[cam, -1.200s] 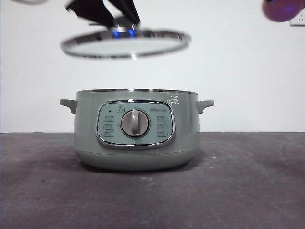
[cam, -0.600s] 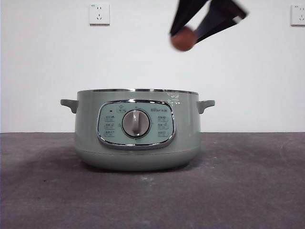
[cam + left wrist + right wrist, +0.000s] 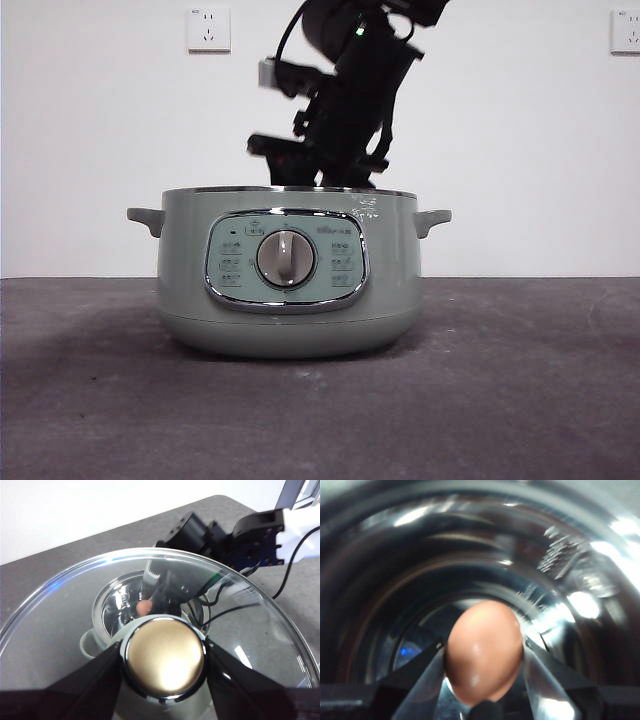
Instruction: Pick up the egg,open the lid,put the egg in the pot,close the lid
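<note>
Right gripper [image 3: 484,680] clenched the egg [image 3: 484,652] between its jaws inside the pot [image 3: 287,280], against the shiny steel wall. From the front view, the pot's rim hid both egg and jaws; only the dark arm showed above. Left gripper [image 3: 164,656] gripped the lid [image 3: 75,610] by its knob, held high over the open pot; the glass clearly showed what lay beneath.
</note>
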`<act>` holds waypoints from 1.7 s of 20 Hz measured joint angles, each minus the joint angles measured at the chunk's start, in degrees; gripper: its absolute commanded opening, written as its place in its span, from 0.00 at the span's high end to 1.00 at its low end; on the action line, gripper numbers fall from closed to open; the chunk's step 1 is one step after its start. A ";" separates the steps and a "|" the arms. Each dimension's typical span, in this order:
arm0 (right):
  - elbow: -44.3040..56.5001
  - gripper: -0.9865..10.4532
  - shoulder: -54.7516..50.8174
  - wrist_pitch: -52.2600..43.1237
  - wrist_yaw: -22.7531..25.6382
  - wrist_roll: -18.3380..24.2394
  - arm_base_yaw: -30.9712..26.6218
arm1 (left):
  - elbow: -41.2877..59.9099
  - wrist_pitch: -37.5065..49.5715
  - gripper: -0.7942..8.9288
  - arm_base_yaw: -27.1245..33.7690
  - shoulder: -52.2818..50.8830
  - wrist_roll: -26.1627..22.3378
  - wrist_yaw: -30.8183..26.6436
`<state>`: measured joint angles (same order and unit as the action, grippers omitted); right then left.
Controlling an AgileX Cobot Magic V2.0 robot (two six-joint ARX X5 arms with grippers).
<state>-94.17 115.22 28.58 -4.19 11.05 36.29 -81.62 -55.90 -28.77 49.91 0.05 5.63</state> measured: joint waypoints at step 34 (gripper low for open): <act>-0.77 0.47 -55.41 26.36 10.36 -5.09 -6.32 | 0.00 19.93 0.93 -0.02 28.65 -2.25 0.52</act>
<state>-94.94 59.81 54.94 6.17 5.96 29.98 -81.62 -35.97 -28.80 78.56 -2.20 6.15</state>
